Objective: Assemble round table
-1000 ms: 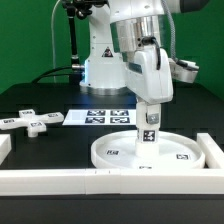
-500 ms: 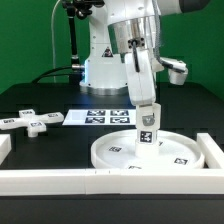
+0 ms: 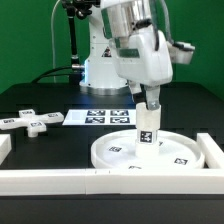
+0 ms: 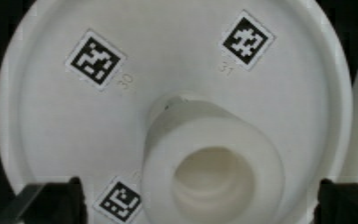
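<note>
A: What is the gripper [image 3: 150,106] doing?

B: It has let go of the cylinder leg [image 3: 148,128]. The jaws are farther apart than the leg is wide, one finger on each side of its upper part. The leg stands upright with a square tag facing the exterior camera.

A: And where is that over the table parts?

B: Over the middle of the large flat disc [image 3: 166,161], which lies flat on the black table [image 3: 40,150]. The leg's lower end rests on the disc.

A: Does the wrist view help?

B: It looks down the leg's end with its round hollow. The dark fingers [image 4: 48,197] show at either side of the leg, and the disc with its tags fills the background.

A: The other piece?

B: The cross-shaped piece [image 3: 30,121] lies well apart, toward the exterior view's left. The marker board [image 3: 105,117] lies between it and the disc. A white border bar [image 3: 90,181] runs along the front, touching the disc's near rim.
</note>
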You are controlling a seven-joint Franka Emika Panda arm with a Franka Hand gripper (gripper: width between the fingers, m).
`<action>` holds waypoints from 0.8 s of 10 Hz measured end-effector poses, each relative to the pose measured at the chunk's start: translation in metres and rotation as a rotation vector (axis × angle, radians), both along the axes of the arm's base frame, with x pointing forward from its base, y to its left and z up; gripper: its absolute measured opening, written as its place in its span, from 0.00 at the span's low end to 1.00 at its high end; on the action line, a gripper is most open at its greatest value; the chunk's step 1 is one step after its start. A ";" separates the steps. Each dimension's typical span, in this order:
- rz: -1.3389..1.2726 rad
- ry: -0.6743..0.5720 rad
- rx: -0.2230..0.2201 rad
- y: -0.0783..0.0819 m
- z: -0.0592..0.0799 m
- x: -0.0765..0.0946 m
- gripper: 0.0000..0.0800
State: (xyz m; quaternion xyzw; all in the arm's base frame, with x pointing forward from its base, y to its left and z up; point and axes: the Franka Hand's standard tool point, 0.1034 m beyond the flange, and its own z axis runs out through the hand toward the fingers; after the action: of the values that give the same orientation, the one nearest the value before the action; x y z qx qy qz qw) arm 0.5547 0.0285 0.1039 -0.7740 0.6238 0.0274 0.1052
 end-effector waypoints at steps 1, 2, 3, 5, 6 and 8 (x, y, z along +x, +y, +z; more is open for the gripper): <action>-0.001 0.010 0.019 -0.002 0.015 -0.001 0.81; -0.025 0.000 0.023 -0.002 0.024 0.001 0.81; -0.020 0.004 0.021 -0.002 0.020 0.000 0.81; -0.019 0.007 0.020 -0.002 0.018 -0.001 0.81; -0.018 0.008 0.020 -0.002 0.018 -0.001 0.81; 0.180 -0.024 -0.005 -0.007 0.020 -0.003 0.81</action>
State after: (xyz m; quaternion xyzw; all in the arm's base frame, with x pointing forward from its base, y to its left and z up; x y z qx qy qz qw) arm 0.5514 0.0215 0.1243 -0.8276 0.5503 0.0259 0.1078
